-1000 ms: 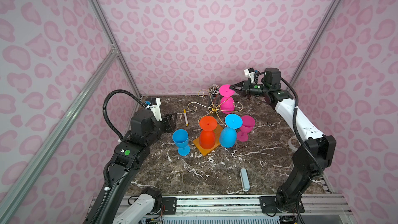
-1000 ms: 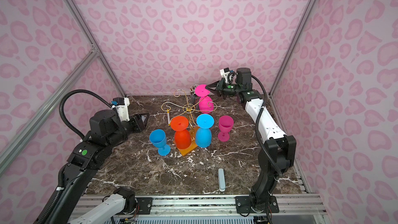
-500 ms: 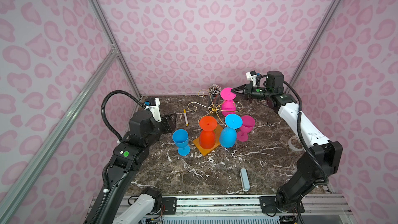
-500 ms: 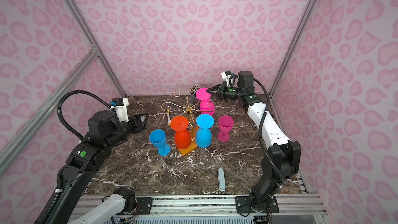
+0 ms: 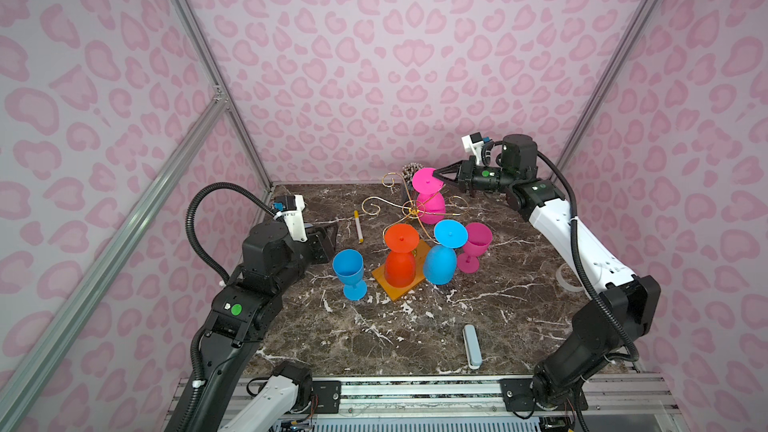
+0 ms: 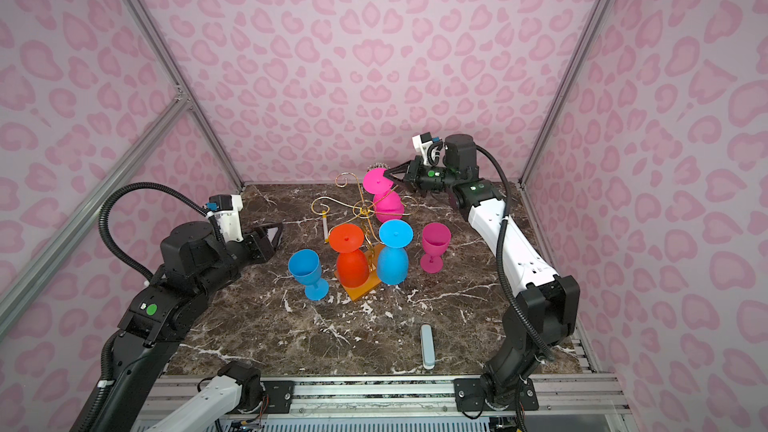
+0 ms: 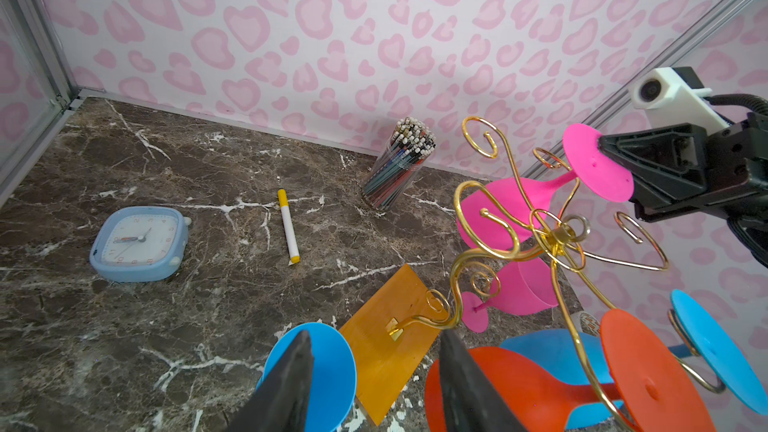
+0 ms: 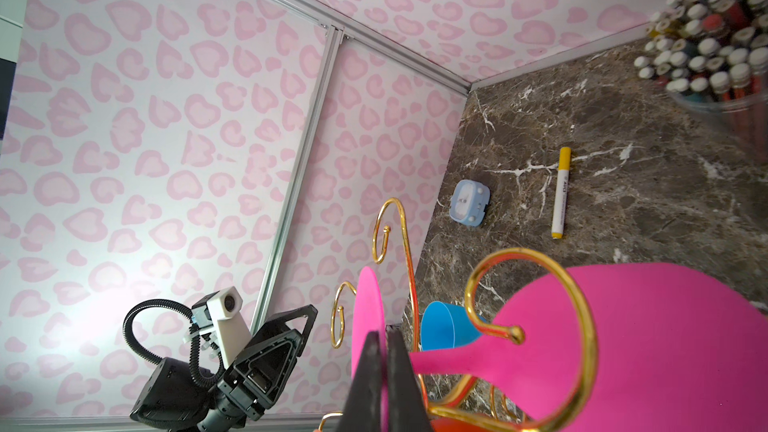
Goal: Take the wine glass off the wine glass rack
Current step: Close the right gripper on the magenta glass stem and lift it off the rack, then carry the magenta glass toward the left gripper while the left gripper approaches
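The wine glass rack is gold wire on an orange-brown base, mid-table in both top views. A pink wine glass hangs tilted at its back, its stem inside a gold curl. My right gripper is shut on the edge of that glass's round foot. An orange glass and a blue glass hang upside down at the front. My left gripper stands open and empty, left of the rack.
A blue glass stands upright left of the base, a magenta one to its right. A cup of pencils stands at the back wall. A yellow marker, a blue clock and a pale case lie on the table.
My right gripper, still shut on the pink glass's foot, has sunk a little and shifted left, tilting the glass. The left arm has drawn back a little.
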Tool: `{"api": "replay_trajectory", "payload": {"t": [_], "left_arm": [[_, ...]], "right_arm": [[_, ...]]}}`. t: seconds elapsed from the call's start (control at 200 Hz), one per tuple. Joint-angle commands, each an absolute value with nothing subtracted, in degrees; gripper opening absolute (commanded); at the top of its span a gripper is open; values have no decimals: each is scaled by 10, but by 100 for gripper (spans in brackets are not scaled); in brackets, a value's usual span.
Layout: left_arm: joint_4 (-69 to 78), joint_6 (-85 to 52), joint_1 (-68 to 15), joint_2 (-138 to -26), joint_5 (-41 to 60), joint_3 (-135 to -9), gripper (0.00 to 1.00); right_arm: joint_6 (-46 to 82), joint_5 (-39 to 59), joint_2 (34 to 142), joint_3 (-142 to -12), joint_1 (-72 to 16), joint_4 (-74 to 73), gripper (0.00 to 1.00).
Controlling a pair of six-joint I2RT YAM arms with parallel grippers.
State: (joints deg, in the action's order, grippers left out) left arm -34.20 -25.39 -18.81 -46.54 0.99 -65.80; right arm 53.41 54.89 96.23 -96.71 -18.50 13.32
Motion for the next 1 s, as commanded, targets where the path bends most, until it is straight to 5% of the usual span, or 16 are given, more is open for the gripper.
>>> {"api": "replay_trajectory", "payload": {"t": [0.0,0.635,0.835,0.995], "left_arm": [[-344,-250,-187,-455,2,-656,51],[-358,-238,-187,-443,-1,-670,53],[-345,-245,-187,-462,21,-695,54],[-306,-268,-187,-498,139,-719,55]], "right_arm": [[531,529,976,-986,-195,126,0],[493,463,1140,-1248,-176,213,0],[468,424,1073,-1197,-121,207,0],[463,414,963,-1069,-65,140,0]]}}
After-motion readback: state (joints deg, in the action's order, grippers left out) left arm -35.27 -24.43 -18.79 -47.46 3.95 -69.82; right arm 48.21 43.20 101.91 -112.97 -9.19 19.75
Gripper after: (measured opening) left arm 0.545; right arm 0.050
